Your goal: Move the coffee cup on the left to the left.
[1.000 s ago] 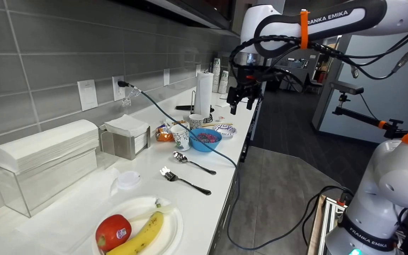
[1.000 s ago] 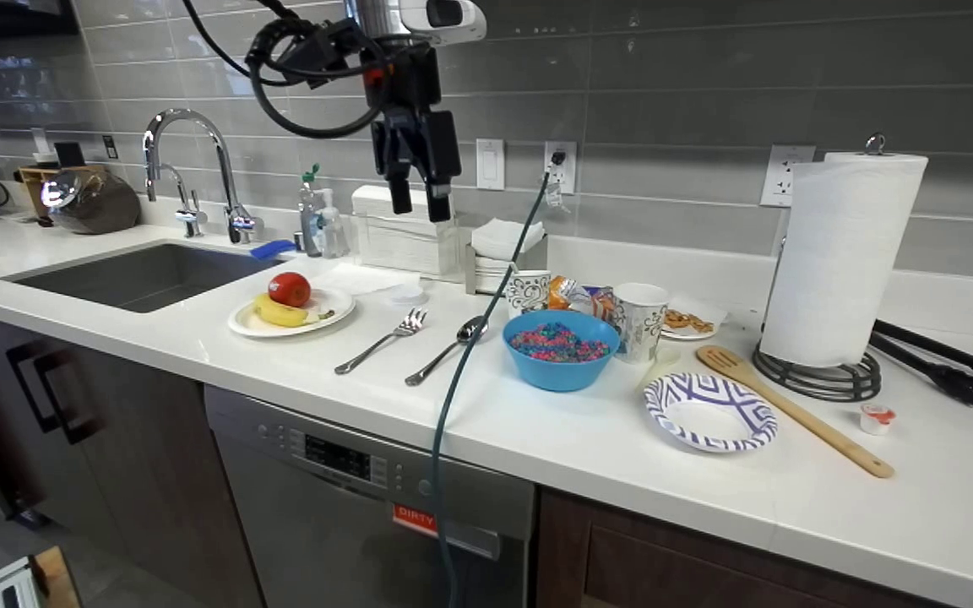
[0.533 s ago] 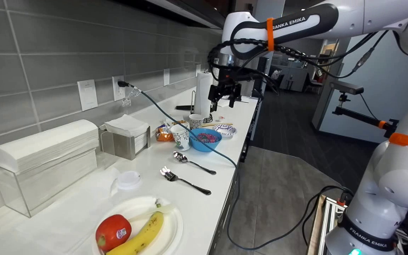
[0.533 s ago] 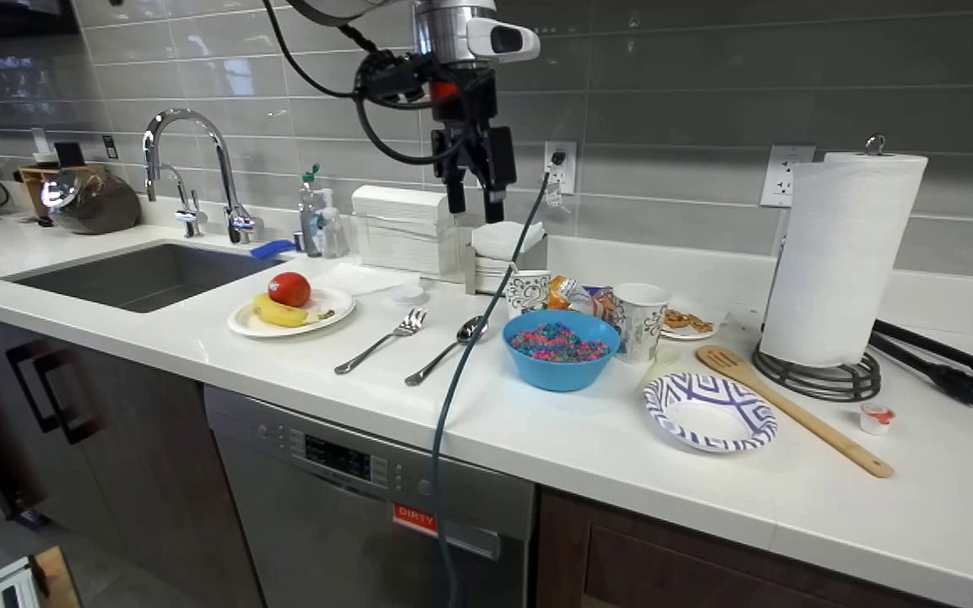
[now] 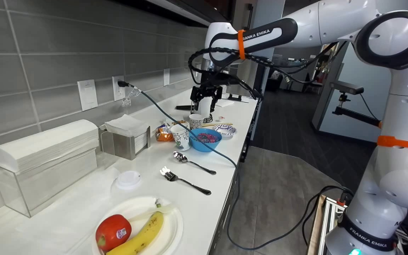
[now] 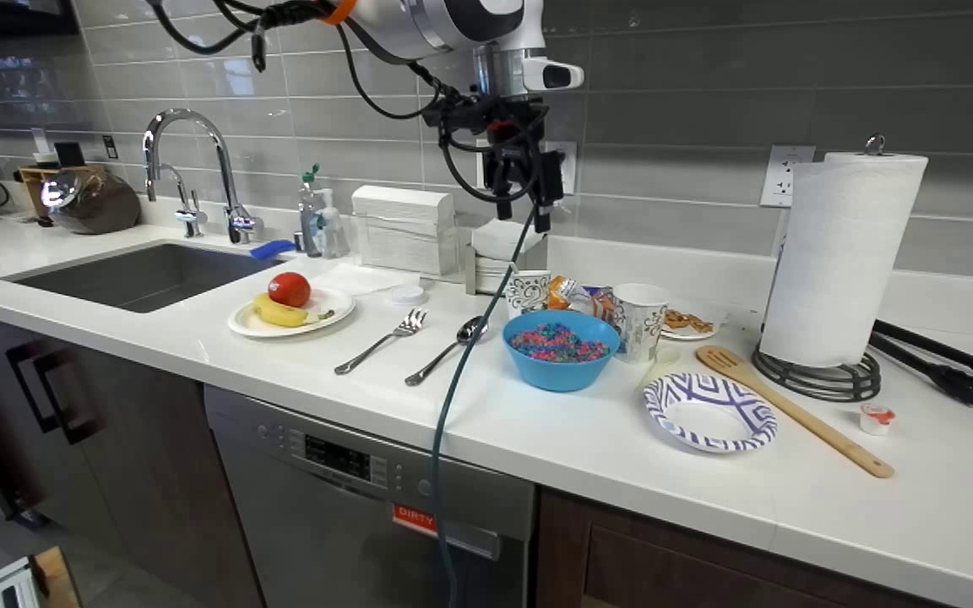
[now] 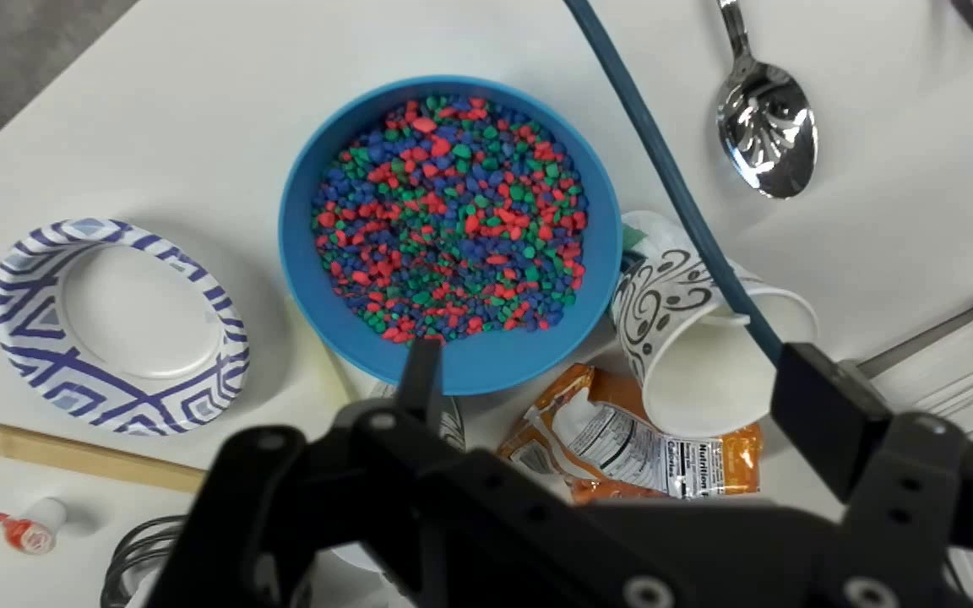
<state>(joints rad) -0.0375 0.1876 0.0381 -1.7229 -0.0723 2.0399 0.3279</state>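
Note:
The left coffee cup (image 6: 527, 293) is a white paper cup with a dark swirl pattern. It stands upright behind the blue bowl (image 6: 560, 371), and it also shows in an exterior view (image 5: 181, 139) and in the wrist view (image 7: 664, 312). A second patterned cup (image 6: 640, 317) stands to the right of the bowl. In the wrist view a finger mostly hides it. My gripper (image 6: 523, 217) is open and empty, pointing down above the cups and the bowl. In the wrist view the left cup lies between the open fingers (image 7: 617, 365), nearer the right finger, below them and apart.
A blue-green cable (image 6: 461, 363) runs from the wall outlet past the left cup and over the counter edge. An orange snack bag (image 7: 613, 431) lies beside the cup. A napkin holder (image 6: 503, 253), a spoon (image 6: 453, 346) and a fork (image 6: 385, 338) lie to the left.
My open gripper has moved to the right and slightly down in one exterior view, and left and slightly down in another, coming over the cups. The cups and bowl have not moved.

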